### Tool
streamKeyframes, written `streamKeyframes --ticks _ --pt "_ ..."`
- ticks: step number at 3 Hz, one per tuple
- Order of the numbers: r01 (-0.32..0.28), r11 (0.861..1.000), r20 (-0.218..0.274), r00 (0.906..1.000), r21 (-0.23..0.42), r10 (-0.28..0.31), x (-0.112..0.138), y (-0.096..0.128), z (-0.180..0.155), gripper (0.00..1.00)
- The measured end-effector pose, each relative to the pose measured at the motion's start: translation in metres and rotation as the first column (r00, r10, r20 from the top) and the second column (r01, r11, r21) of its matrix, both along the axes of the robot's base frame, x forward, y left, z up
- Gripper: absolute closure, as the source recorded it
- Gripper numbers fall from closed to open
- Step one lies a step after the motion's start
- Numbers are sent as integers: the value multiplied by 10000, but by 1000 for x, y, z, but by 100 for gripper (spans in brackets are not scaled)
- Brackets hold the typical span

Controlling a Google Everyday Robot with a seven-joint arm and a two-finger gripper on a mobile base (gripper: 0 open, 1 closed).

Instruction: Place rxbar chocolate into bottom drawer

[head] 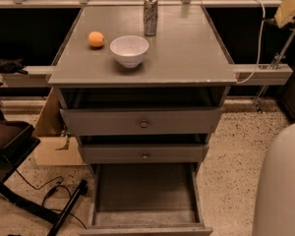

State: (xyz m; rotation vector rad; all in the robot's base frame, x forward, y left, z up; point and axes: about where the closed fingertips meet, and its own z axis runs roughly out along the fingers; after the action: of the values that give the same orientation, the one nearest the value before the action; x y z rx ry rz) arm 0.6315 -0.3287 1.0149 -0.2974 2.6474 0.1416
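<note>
The bottom drawer [145, 195] stands pulled out under two shut knobbed drawers [142, 122]. On the cabinet top [187, 53] sit an orange [96, 39], a white bowl [129, 50] and a can [150, 16]. A white robot shell [282, 186] rises at the drawer's right. The gripper's fingers and the rxbar chocolate cannot be made out, so whether the fingers are open or shut, or hold it, cannot be told

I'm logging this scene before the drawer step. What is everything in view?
cabinet: one, grey, centre
orange: one, orange, on cabinet, left of bowl
bowl: one, white, on cabinet, front left
can: one, silver, on cabinet, back
knobbed drawers: two, grey, under the top
bottom drawer: one, grey, pulled open
chocolate bar: cannot be made out, nor whether the gripper holds it
cardboard box: one, tan, floor, left
robot body: one, white, lower right
end effector: one, top right edge
</note>
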Motion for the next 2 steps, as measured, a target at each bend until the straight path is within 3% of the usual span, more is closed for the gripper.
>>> streamKeyframes --ticks 1,2 --pt "-103 9997 -986 9950 228 125 -35 0 -15 100" --pt "-564 9950 -1651 9838 819 693 -71 23 -22 100"
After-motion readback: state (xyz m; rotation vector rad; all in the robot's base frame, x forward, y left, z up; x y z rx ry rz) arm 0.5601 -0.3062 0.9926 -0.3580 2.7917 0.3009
